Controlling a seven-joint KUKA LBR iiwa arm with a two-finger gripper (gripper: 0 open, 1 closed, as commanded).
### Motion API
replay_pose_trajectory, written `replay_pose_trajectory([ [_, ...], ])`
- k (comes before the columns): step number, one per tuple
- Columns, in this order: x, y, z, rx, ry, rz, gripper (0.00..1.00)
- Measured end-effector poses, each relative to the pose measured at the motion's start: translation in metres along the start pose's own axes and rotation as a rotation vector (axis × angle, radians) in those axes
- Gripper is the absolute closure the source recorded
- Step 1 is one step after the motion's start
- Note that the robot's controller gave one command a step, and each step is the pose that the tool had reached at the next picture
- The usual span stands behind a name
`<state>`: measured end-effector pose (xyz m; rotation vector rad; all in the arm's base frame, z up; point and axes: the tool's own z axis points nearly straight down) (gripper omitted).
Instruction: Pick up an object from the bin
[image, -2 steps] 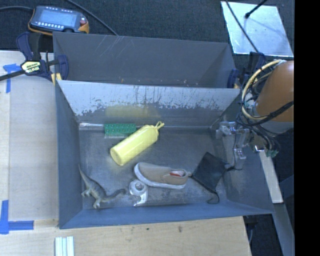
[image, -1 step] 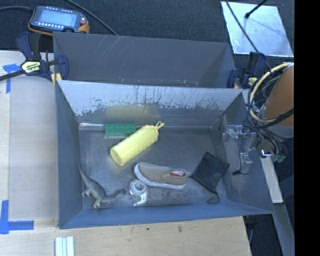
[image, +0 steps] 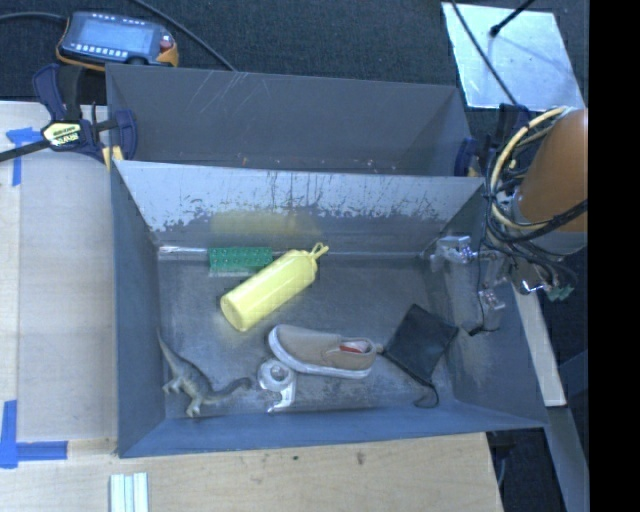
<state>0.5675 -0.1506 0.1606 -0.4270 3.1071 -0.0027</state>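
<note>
My gripper (image: 478, 285) hangs at the bin's right side, over the sloping right wall and above the floor. Nearest to it, down and to its left, a flat black pouch (image: 420, 345) lies on the floor with a thin cord trailing from its lower corner. Left of the pouch a small grey and white shoe (image: 322, 353) with a red inside rests on its side. Nothing shows held in the gripper.
A yellow squeeze bottle (image: 268, 290) lies slanted mid-bin, with a green studded block (image: 239, 260) behind it at the back wall. A grey-brown toy dinosaur (image: 192, 383) and a small silver metal piece (image: 277, 384) lie along the front. The arm stands outside the right rim.
</note>
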Motion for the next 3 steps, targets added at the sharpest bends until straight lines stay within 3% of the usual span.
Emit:
replay_pose_trajectory([
  [1, -0.009, -0.007, 0.083, -0.007, 0.0, -0.221, 0.0],
  [2, -0.03, -0.005, 0.09, -0.013, -0.005, -0.617, 1.0],
  [3, -0.029, -0.005, 0.09, -0.013, -0.005, -0.616, 1.0],
])
